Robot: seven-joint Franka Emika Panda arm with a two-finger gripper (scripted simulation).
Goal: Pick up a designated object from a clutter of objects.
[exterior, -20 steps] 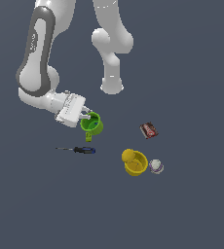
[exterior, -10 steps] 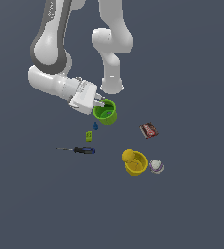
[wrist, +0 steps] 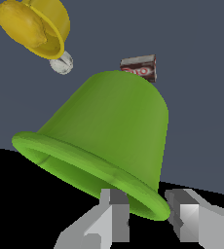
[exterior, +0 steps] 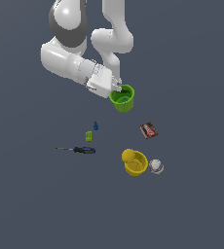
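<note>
lime-green cup [exterior: 122,97] looked light, stiff and slick; the gripper [wrist: 145,214] pinched its rim, one finger [wrist: 114,210] inside, one outside, the sensible hold.

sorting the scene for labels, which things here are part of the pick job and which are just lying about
Part of the job:
- green cup, rim clamped between the fingers
- gripper

Just lying about:
- yellow cup
- white ball
- dark red packet
- blue-handled screwdriver
- tiny green block
- tiny blue piece
</note>
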